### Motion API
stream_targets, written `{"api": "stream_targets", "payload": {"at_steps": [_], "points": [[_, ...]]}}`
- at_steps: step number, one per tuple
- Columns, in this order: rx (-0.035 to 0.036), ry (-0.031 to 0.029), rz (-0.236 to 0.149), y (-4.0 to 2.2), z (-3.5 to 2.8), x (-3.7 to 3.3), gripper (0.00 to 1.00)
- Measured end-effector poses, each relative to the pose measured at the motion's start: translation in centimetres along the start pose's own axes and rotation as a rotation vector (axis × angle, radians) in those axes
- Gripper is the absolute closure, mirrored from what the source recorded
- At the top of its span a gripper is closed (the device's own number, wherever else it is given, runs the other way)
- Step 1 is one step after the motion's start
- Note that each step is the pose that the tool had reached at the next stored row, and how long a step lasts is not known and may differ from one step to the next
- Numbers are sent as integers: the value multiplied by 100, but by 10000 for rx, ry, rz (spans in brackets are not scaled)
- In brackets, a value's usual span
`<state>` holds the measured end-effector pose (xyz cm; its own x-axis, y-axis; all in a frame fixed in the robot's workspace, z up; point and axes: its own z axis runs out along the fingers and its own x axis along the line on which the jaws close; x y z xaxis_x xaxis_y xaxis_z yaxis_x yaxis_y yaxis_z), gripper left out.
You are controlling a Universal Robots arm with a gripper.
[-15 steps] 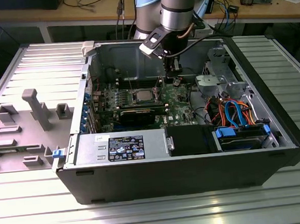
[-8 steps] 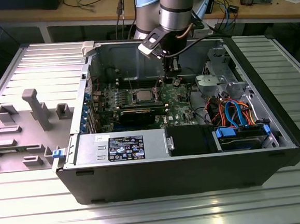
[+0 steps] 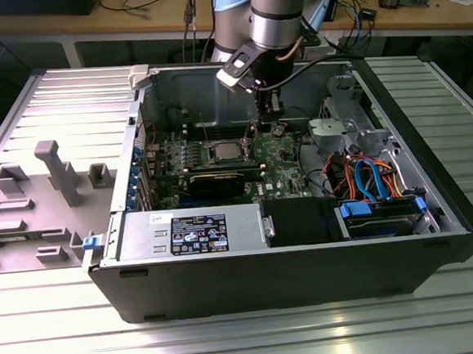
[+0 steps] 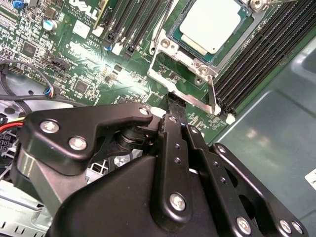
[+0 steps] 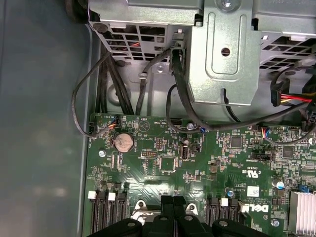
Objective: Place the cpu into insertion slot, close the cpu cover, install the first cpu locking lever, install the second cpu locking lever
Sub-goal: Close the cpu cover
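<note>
The cpu (image 4: 212,23) lies flat in the insertion slot (image 4: 166,43), silver top up; in the exterior view the cpu (image 3: 222,152) sits mid-board inside the open computer case. The cpu cover (image 4: 154,59) stands raised off the slot, green board showing through its cut-out. My gripper (image 4: 176,106) is shut, its black fingertips together against the cover's free edge. In the exterior view the gripper (image 3: 270,118) hangs just to the right of the slot. In the first wrist view the gripper (image 5: 173,201) is pressed together above the board.
Long black memory slots (image 4: 252,54) flank the socket. A graphics card (image 3: 220,178), a power supply (image 3: 191,230), a metal drive cage (image 3: 343,127) and coloured cables (image 3: 367,175) crowd the case. Black cables (image 5: 177,94) hang by a bracket. A grey fixture (image 3: 56,171) stands outside.
</note>
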<state>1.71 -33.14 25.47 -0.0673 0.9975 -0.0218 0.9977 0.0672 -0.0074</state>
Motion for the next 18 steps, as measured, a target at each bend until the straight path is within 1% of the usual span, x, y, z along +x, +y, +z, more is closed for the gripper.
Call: {"api": "stream_targets", "payload": {"at_steps": [11, 18], "points": [[0, 1, 0, -27, 1, 2, 89], [0, 0, 0, -57, 3, 4, 89]]}}
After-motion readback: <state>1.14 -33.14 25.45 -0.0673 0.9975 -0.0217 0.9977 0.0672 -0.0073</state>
